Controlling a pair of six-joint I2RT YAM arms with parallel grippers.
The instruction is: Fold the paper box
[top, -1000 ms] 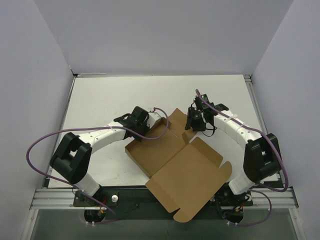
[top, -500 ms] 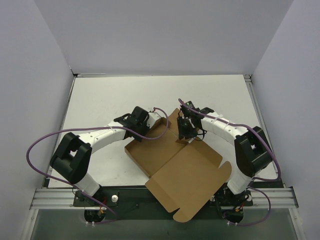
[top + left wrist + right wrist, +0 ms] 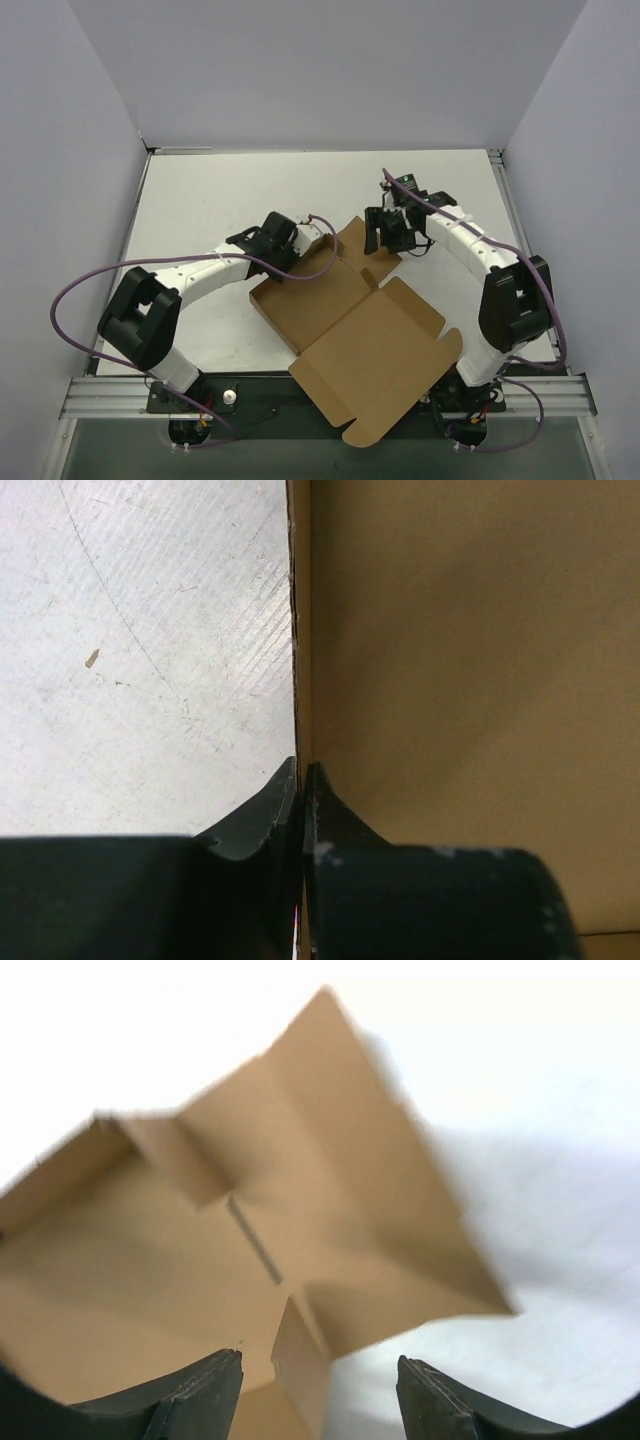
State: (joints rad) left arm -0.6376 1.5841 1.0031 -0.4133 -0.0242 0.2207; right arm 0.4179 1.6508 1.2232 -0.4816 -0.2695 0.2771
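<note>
The paper box (image 3: 330,305) is lying half-formed at the centre of the table (image 3: 200,200). Its 1 o'clock flap (image 3: 350,1190) is probably best taken near the crease and raised squarely. The 11 o'clock edge (image 3: 302,630) is being pinched by the left gripper (image 3: 302,780). The right gripper (image 3: 320,1375), jaws apart and empty, is being moved over the flap.

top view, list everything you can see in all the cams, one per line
box: 1, brown cardboard, mid table, part folded, big lid flap lying open toward the near edge
table: 1, white, scuffed, under everything
walls: 3, pale grey, left, far and right sides
rail: 1, metal, along the near edge
cables: 2, purple, one looping along each arm
arms: 2, white and black, bases at the near edge, bent in toward the box
left pincer: black, shut on a raised box wall
right pincer: black, open, over the box's far flaps
</note>
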